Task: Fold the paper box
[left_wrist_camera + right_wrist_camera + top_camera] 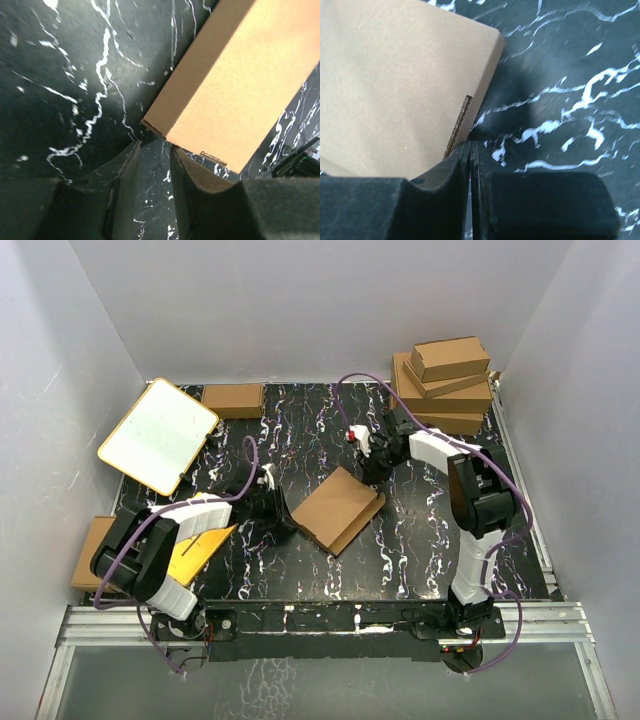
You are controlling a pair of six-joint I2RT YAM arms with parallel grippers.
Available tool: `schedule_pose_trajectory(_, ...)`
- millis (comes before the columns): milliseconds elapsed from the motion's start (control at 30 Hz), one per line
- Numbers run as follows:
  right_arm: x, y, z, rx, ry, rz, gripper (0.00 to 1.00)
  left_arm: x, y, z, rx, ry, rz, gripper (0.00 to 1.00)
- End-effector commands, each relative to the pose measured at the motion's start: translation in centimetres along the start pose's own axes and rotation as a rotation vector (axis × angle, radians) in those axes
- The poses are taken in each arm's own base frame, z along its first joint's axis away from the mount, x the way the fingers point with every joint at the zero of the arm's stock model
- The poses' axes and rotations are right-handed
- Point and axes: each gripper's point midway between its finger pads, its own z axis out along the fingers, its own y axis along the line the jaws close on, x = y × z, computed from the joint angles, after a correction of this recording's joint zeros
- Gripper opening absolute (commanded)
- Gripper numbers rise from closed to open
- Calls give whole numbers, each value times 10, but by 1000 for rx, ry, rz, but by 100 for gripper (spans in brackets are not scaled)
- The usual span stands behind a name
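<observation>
One black table (420,540) veined with white carries everything you have in front of you. At its far left corner a white board with an orange rim (158,434) lies tilted, partly over the edge. At the far right you have a stack of plain brown cardboard boxes (445,380), all closed, piled askew, so their contents are hidden from you. The paper box (338,509) sits flat near the middle of the table, turned diamond-wise between your two arms. It is a thin closed mailer with plain brown faces, and corrugated edges show at its corners. A flat piece of brown cardboard (88,555) lies at the left edge, part hidden under your left arm, with a yellow card (200,545) beside it, black lines on its face. A smaller brown box (232,400) rests at the far edge, just right of the board.

Your left gripper (280,508) is down at the box's left corner. From its wrist camera, the left gripper (155,147) stands a little apart, only table between its fingers, and the paper box (235,85) corner lies just beyond the tips. Your right gripper (372,472) is at the box's right corner. In its own view the right gripper (470,145) is pressed nearly together with nothing seen between, the paper box (395,85) edge just beside its left finger.
</observation>
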Motion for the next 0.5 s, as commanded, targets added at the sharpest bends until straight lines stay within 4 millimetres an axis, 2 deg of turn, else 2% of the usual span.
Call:
schedule_pose_trajectory(0, -8, 31, -22, -30, -30, -69, 10, -28, 10, 1, -61, -33, 42, 31)
schedule_pose_trajectory(200, 22, 66, -28, -75, -1, -57, 10, -59, 0, 8, -41, -36, 92, 35)
schedule_pose_trajectory(467, 38, 100, -35, -127, -8, -58, 11, -83, -16, 35, 21, 29, 131, 36)
